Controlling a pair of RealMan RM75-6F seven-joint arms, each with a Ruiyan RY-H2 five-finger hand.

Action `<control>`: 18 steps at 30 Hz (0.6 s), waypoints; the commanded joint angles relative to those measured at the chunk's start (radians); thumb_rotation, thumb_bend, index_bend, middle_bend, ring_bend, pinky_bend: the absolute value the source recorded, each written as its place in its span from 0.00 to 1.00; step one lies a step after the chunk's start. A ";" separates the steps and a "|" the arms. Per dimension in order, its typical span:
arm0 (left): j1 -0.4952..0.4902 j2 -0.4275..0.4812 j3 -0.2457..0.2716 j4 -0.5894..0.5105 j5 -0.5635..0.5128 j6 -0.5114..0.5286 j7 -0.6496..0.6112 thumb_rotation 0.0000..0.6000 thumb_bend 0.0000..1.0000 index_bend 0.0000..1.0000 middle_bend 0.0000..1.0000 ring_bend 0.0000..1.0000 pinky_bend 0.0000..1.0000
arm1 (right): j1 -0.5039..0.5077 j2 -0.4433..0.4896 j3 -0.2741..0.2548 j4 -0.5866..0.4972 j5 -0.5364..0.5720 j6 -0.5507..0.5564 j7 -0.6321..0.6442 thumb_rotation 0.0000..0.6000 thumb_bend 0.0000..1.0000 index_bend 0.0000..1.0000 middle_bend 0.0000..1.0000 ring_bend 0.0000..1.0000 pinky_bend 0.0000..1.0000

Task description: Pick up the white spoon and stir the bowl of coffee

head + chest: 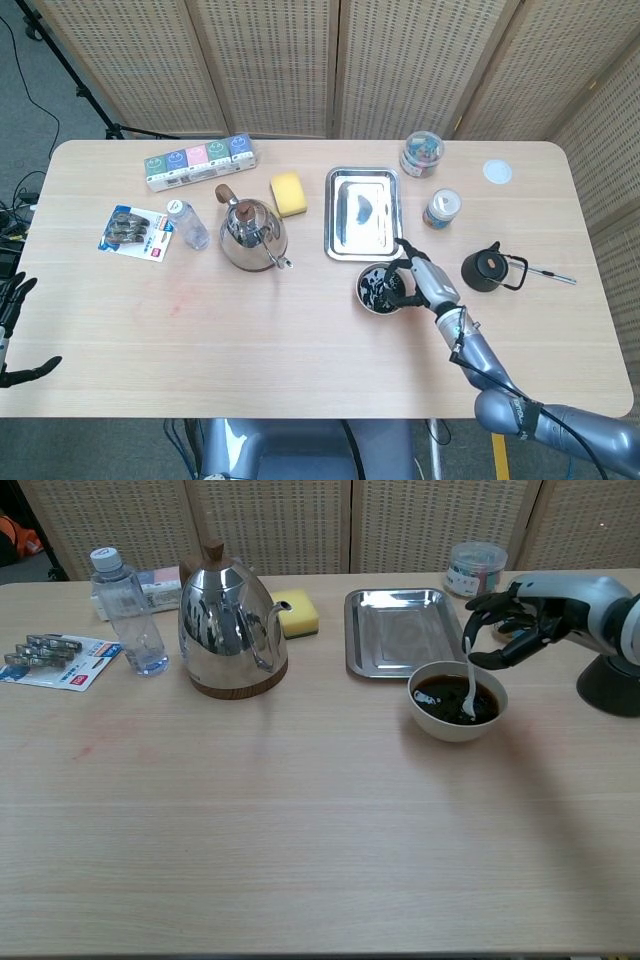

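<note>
A white bowl of dark coffee stands just in front of the metal tray. The white spoon stands nearly upright, its tip in the coffee on the bowl's right side. My right hand is above and to the right of the bowl and pinches the top of the spoon's handle. From the head view the same right hand lies over the bowl's right rim. My left hand hangs off the table's left front edge, fingers apart and holding nothing.
A steel kettle stands left of the metal tray, with a yellow sponge between them. A black teapot sits right of the bowl. A water bottle and a clip pack lie far left, and a jar stands behind.
</note>
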 commanded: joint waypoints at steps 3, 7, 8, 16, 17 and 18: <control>0.001 0.003 -0.001 0.002 -0.002 0.002 -0.009 1.00 0.00 0.00 0.00 0.00 0.00 | 0.009 -0.032 0.009 0.023 -0.012 0.016 0.008 1.00 0.51 0.57 0.00 0.00 0.00; -0.001 0.005 -0.002 0.004 -0.002 -0.001 -0.015 1.00 0.00 0.00 0.00 0.00 0.00 | 0.003 -0.036 0.010 0.030 -0.026 0.031 0.016 1.00 0.47 0.57 0.00 0.00 0.00; -0.001 0.005 -0.002 0.005 -0.002 -0.002 -0.015 1.00 0.00 0.00 0.00 0.00 0.00 | 0.001 -0.035 0.010 0.031 -0.029 0.033 0.018 1.00 0.46 0.57 0.00 0.00 0.00; -0.001 0.005 0.000 0.002 0.001 -0.002 -0.012 1.00 0.00 0.00 0.00 0.00 0.00 | -0.028 0.005 0.007 0.006 -0.054 0.023 0.063 1.00 0.10 0.39 0.00 0.00 0.00; -0.001 0.005 0.001 0.002 0.002 -0.003 -0.012 1.00 0.00 0.00 0.00 0.00 0.00 | -0.032 0.012 0.004 0.002 -0.063 0.021 0.068 1.00 0.07 0.35 0.00 0.00 0.00; -0.001 0.004 0.001 0.002 0.002 -0.003 -0.011 1.00 0.00 0.00 0.00 0.00 0.00 | -0.039 0.023 -0.001 -0.006 -0.082 0.025 0.068 1.00 0.04 0.32 0.00 0.00 0.00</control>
